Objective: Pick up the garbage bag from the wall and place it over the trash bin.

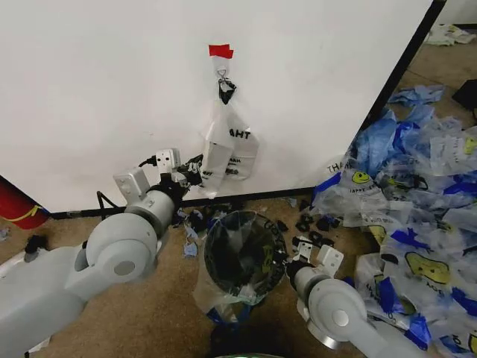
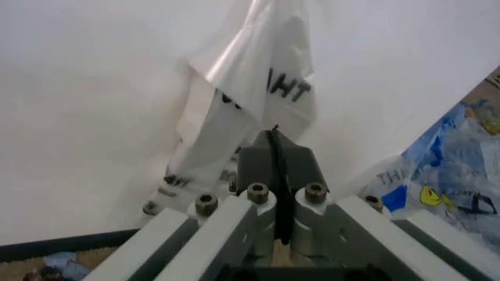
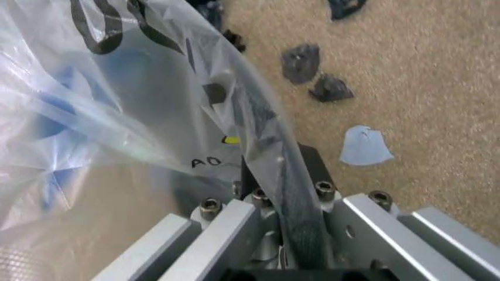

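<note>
The garbage bag (image 1: 203, 297), clear with blue and black print, is draped over the black mesh trash bin (image 1: 246, 214) on the carpet. My right gripper (image 1: 292, 262) is at the bin's right rim. In the right wrist view it (image 3: 283, 167) is shut on the bag's plastic (image 3: 117, 117) over the rim. On the white wall (image 1: 112, 89), under a piece of red tape (image 1: 220, 51), a narrower clear bag lettered "AHT" (image 1: 227, 142) hangs from a hook. My left gripper (image 1: 197, 173) is shut with its tips (image 2: 275, 133) against that bag's (image 2: 250, 76) lower part. I cannot tell whether it pinches any plastic.
A big pile of clear and blue bags (image 1: 417, 209) covers the floor to the right. Dark scraps (image 1: 313, 224) lie between the wall and the bin. A red cylinder (image 1: 15, 205) stands at the far left by the wall's black base strip (image 1: 82, 211).
</note>
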`<state>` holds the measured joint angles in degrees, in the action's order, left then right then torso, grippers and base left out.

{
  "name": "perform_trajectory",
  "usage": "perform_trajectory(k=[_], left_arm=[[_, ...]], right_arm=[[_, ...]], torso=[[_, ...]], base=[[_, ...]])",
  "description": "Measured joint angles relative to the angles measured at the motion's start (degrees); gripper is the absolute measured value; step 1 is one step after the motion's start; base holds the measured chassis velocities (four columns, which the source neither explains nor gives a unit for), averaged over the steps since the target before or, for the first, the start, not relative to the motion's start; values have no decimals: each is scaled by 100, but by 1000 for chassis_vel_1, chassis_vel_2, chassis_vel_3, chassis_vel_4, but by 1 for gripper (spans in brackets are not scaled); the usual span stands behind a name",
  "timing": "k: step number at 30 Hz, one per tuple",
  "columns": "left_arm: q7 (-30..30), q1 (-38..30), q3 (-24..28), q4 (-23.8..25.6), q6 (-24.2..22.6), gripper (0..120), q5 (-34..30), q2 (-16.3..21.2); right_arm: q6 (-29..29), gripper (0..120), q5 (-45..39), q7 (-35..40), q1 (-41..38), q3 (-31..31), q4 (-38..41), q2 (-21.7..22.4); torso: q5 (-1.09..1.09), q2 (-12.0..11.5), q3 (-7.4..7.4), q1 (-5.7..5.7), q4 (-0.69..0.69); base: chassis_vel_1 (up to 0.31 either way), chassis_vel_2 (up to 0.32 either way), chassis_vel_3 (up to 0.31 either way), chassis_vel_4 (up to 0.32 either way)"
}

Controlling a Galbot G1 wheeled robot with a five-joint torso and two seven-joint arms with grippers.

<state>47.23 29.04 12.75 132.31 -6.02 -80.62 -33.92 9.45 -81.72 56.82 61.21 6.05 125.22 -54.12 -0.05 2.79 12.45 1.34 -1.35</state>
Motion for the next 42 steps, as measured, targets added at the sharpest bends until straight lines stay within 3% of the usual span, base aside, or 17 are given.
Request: perform_trajectory(k=[14,23,25,29,39,42], left_arm=[[22,406,-209,115,-62,0,112,49],[37,443,-262,204,-78,0,110,95],[39,476,-293,216,-80,0,110,102],[47,566,-383,267,-85,0,111,124],[44,748,-613,402,-106,0,98,104],[44,788,-668,435,-107,0,98,111]], right_arm=[[40,1,-10,-75,-129,84,-456,-186],[94,35,7,-86,-131,67,-546,-210],[93,37,27,-89,-127,66,-552,-217],[91,55,115,-111,-124,46,-542,-187],[210,94,29,-161,-62,-187,-105,77],[218,98,27,-160,-42,-205,-42,123]], torso=[[-2,0,0,0,0],[-1,0,0,0,0],[-1,0,0,0,0],[-1,0,0,0,1],[-1,0,0,0,0],[-1,0,0,0,0]], base=[[0,0,0,0],[0,0,0,0],[0,0,0,0],[0,0,0,0],[0,0,0,0],[0,0,0,0]])
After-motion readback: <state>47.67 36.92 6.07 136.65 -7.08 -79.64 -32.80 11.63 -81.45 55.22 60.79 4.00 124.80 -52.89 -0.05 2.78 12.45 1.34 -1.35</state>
